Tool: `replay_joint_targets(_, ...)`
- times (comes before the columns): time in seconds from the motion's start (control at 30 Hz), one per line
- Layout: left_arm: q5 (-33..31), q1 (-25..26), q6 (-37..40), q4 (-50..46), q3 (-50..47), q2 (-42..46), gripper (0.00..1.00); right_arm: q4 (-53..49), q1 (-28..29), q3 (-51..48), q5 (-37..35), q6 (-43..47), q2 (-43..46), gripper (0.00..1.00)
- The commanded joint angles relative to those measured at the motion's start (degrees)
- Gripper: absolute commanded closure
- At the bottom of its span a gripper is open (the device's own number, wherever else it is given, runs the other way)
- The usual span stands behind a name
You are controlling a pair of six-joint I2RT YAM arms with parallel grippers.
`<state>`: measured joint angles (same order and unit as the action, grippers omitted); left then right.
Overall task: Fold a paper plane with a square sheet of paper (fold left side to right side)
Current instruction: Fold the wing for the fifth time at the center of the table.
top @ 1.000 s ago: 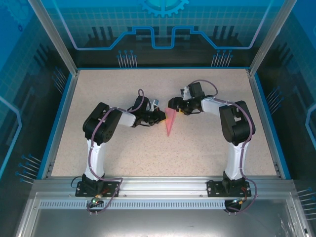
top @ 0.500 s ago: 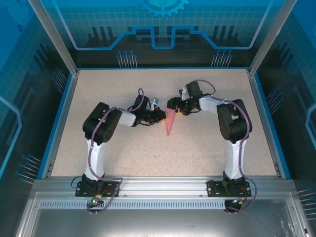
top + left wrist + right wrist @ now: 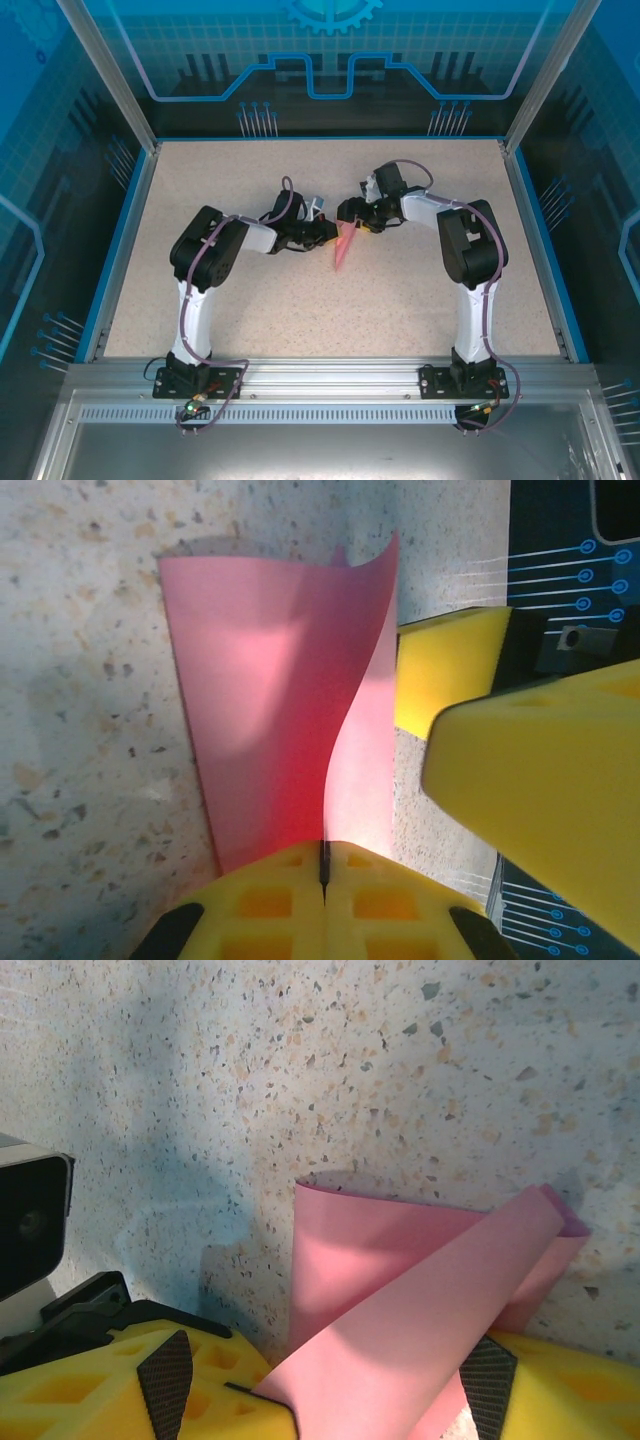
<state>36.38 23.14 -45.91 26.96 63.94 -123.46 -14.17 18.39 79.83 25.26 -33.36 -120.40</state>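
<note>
The pink sheet of paper (image 3: pixel 342 245) lies at the table's middle as a narrow pointed shape, tip toward the arms. In the left wrist view its pink face (image 3: pixel 265 700) lies flat while one flap (image 3: pixel 365 710) stands up in a curve. My left gripper (image 3: pixel 323 858) is shut on that flap's near edge, and it meets the paper's left side (image 3: pixel 322 235) in the top view. My right gripper (image 3: pixel 350 217) stands open at the paper's wide far end. The raised flap (image 3: pixel 420 1320) passes between its fingers (image 3: pixel 575 1385) without being pinched.
The speckled table (image 3: pixel 250 300) has a blue rim (image 3: pixel 118 240) and transparent walls around it. The left arm's black camera housing (image 3: pixel 30 1220) sits close beside the right gripper. The right gripper's yellow fingers (image 3: pixel 540 770) crowd the left wrist view's right side.
The paper looks narrower from above as its left flap has risen and curled toward the right. The right gripper has edged slightly left. Neither gripper's opening has changed.
</note>
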Motion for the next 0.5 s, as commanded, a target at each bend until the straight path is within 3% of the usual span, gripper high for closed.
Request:
replay_joint_targets(0.0, 0.88, -0.50, 2.07, -1.16, 1.23, -1.78, 0.97, -4.20, 0.54, 0.14, -1.09, 0.98, -1.78, 0.25)
replay_joint_targets(0.47, 0.45, -0.46, 3.37, -2.57, 0.84, -2.81, 0.97, -2.22, -1.26, -3.79, -2.31, 1.73, 7.28, 0.27)
